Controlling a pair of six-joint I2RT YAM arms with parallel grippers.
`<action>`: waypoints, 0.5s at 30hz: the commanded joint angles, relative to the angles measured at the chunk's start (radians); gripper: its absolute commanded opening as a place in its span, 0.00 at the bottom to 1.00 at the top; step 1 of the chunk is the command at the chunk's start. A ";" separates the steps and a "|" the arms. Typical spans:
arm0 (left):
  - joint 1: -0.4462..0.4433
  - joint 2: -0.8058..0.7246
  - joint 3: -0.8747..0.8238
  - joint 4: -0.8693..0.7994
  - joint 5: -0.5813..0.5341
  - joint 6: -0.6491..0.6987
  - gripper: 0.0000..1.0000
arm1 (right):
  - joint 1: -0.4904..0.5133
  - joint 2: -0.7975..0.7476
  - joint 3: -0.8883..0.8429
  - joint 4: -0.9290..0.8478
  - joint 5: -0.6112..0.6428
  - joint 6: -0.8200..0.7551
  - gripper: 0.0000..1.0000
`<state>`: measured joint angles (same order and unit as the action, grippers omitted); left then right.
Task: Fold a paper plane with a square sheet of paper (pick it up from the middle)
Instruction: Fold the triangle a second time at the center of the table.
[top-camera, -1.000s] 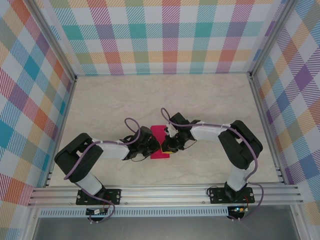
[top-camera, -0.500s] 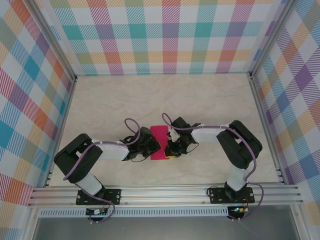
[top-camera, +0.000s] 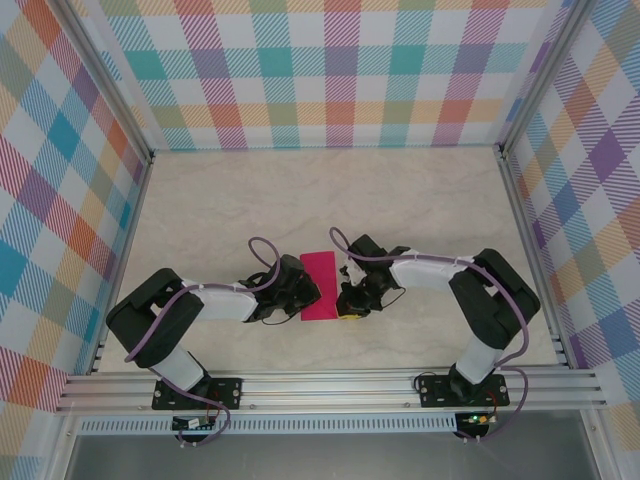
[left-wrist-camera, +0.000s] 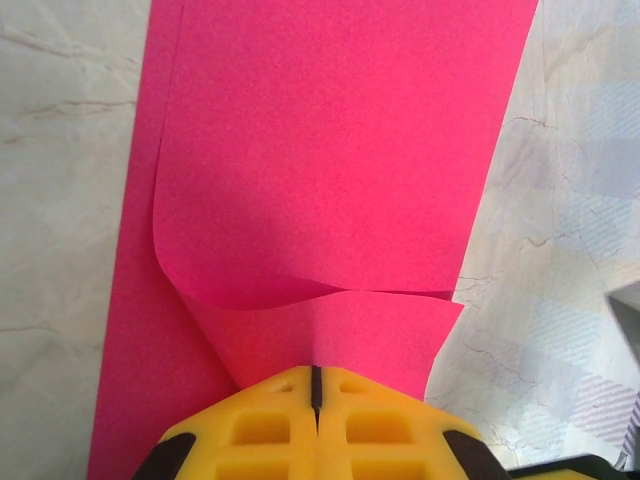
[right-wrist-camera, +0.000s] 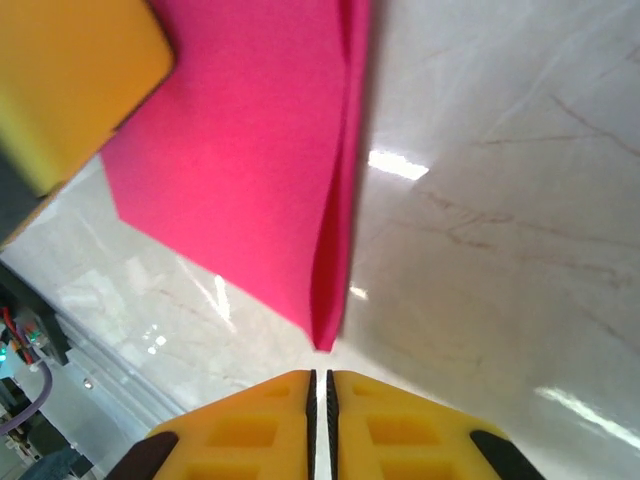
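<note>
The square sheet of paper (top-camera: 322, 282) lies mid-table as a narrow magenta rectangle, folded over itself. In the left wrist view its upper flap (left-wrist-camera: 340, 150) curls up off the layer beneath. My left gripper (top-camera: 303, 292) sits at the sheet's left edge. Its yellow fingertips (left-wrist-camera: 316, 385) are shut, with a creased bit of the paper running into them. My right gripper (top-camera: 347, 305) is just off the sheet's right near corner. In the right wrist view its jaws (right-wrist-camera: 319, 385) stand together with nothing between them, and the sheet's folded corner (right-wrist-camera: 325, 335) is a little ahead of them.
The pale marble tabletop (top-camera: 420, 210) is bare around the sheet. Checked walls (top-camera: 320, 70) close the back and both sides. An aluminium rail (top-camera: 330, 385) with both arm bases runs along the near edge. The left gripper's yellow finger (right-wrist-camera: 70, 80) shows close by in the right wrist view.
My right gripper has drawn off the sheet toward the right and near side, leaving the rectangle's right side uncovered. The left gripper has stayed at the left edge.
</note>
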<state>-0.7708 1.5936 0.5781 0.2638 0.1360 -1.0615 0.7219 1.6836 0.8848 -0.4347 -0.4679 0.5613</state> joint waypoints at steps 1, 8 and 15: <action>-0.014 -0.011 -0.029 -0.088 -0.040 0.013 0.00 | 0.007 -0.031 0.059 -0.005 -0.020 -0.001 0.14; -0.013 -0.013 -0.017 -0.087 -0.036 0.015 0.00 | 0.016 0.104 0.143 0.035 -0.068 0.034 0.15; -0.014 -0.019 -0.013 -0.084 -0.036 0.021 0.00 | 0.017 0.184 0.083 0.040 -0.014 0.028 0.10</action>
<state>-0.7708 1.5879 0.5781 0.2539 0.1299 -1.0580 0.7341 1.8481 0.9981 -0.3828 -0.5014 0.5877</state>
